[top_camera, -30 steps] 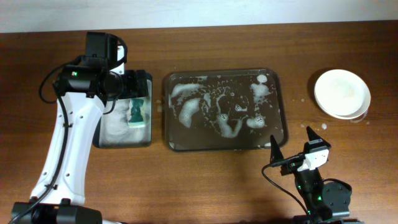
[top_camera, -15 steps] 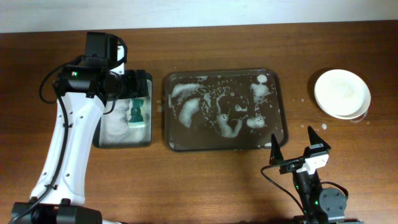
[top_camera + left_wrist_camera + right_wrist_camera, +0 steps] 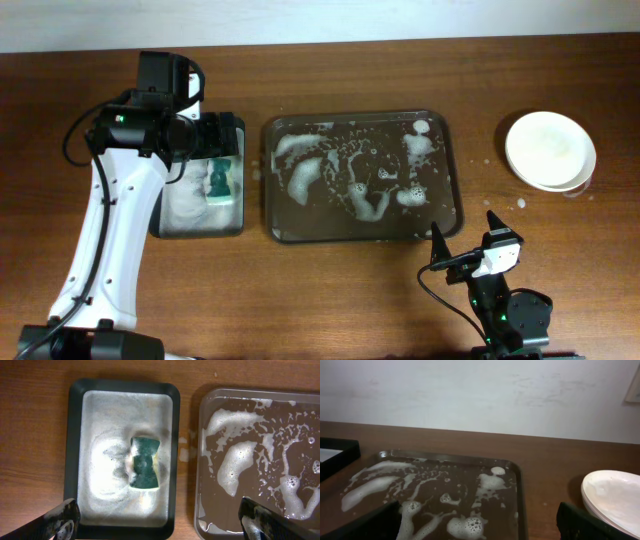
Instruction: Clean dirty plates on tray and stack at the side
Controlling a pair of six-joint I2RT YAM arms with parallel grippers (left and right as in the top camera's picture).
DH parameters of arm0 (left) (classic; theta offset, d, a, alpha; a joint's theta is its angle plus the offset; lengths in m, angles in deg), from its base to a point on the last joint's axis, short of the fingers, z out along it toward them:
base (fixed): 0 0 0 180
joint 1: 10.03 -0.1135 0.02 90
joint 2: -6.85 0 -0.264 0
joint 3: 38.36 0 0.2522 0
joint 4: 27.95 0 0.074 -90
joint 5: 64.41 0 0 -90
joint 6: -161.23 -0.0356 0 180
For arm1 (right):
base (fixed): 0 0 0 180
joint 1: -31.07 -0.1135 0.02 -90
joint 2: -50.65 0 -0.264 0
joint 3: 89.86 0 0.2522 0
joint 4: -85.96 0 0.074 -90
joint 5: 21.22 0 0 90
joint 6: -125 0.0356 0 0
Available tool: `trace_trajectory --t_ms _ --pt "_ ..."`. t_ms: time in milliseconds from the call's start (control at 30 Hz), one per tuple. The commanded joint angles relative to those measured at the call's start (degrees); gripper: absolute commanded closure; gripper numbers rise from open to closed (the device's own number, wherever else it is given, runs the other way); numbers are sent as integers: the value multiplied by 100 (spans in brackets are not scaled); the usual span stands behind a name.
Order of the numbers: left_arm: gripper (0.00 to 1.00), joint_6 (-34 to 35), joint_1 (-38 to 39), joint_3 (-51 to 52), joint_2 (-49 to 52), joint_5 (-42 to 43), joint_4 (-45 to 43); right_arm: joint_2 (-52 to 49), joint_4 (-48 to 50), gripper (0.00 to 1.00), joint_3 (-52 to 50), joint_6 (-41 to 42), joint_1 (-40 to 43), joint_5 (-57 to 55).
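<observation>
The white plates (image 3: 550,150) sit stacked on the table at the far right, clear of the tray; they also show in the right wrist view (image 3: 615,500). The dark tray (image 3: 452,205) in the middle holds only water and white foam, seen too in the left wrist view (image 3: 200,460) and the right wrist view (image 3: 520,495). My left gripper (image 3: 160,522) is open and empty above the sponge tub. My right gripper (image 3: 465,240) is open and empty, low near the table's front edge, just in front of the tray's near right corner.
A narrower dark tub (image 3: 236,130) of soapy water stands left of the tray, with a green sponge (image 3: 221,180) lying in it, also seen in the left wrist view (image 3: 145,461). Water drops lie on the table around the plates.
My right arm has come down a little. The left arm, sponge, tray and plates have not moved.
</observation>
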Motion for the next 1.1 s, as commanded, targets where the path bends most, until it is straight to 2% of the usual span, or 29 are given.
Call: trace_trajectory --t_ms 0,667,867,933,1067 --pt "1 -33 17 -50 13 46 -9 33 -33 2 -28 28 -46 -13" --pt "1 -35 17 -46 -39 44 11 33 -35 2 -28 28 -46 -11" --pt "1 -94 17 4 -636 -485 46 33 -33 2 -28 28 -46 -13" --pt "1 -323 11 114 -1064 -520 -164 33 -33 2 -28 28 -46 -13" --pt "1 -334 -120 632 -2031 -385 -763 33 -33 2 -28 28 -46 -13"
